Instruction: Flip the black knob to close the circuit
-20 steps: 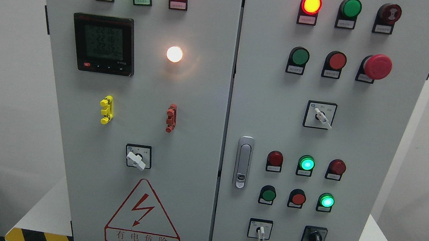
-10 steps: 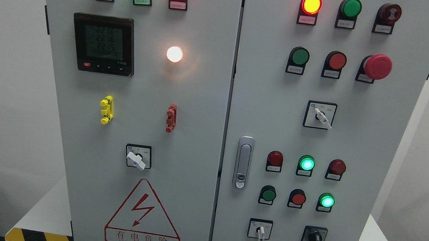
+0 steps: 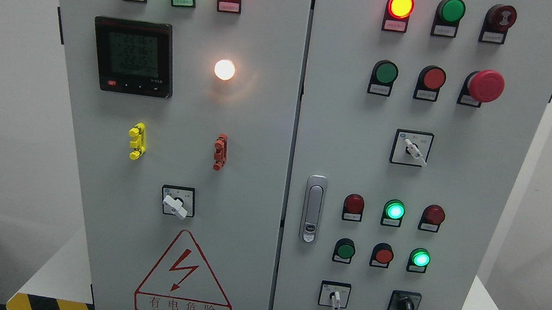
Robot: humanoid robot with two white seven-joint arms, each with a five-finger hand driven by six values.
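Note:
A black rotary knob (image 3: 403, 307) sits low on the right door of a grey electrical cabinet (image 3: 269, 122), its handle pointing roughly straight up and down. To its left is a white selector switch (image 3: 335, 297). Neither of my hands nor either arm shows anywhere in the head view.
The right door carries a red mushroom stop button (image 3: 484, 86), another white selector (image 3: 413, 150), lit green lamps (image 3: 394, 210) and a silver door latch (image 3: 313, 209). The left door has a meter display (image 3: 133, 57), a white lamp (image 3: 224, 69), a white selector (image 3: 176, 204) and a warning triangle (image 3: 185, 278).

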